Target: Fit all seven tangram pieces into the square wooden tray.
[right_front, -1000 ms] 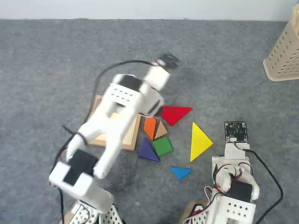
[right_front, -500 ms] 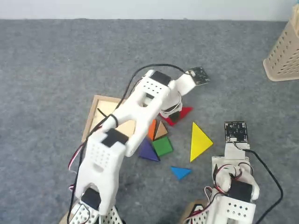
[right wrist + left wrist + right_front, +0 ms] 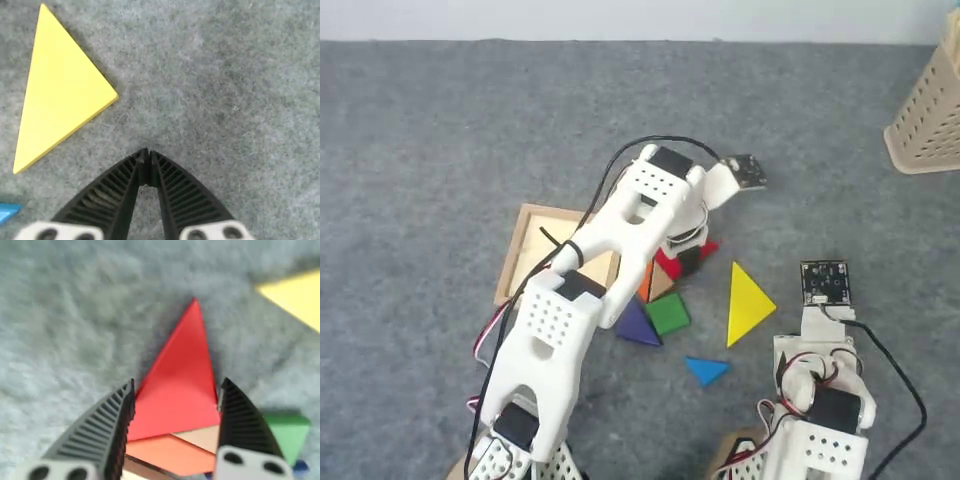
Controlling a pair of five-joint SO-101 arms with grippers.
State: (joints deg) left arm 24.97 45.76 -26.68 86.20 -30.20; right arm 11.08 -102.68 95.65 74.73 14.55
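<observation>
The left hand (image 3: 177,385) is spread wide, with one jaw at each side of the red triangle (image 3: 186,350) and not visibly clamped on it. The triangle lies flat on the grey carpet (image 3: 75,300), touching the orange piece (image 3: 165,452) and the tan piece (image 3: 202,437), near the tray (image 3: 517,255). The right hand (image 3: 145,153) is closed on nothing, near the yellow triangle (image 3: 55,95). The red piece is probably light, stiff and smooth. Its slanted edges may squirt it out of the jaws. Grip low, across the broad end.
</observation>
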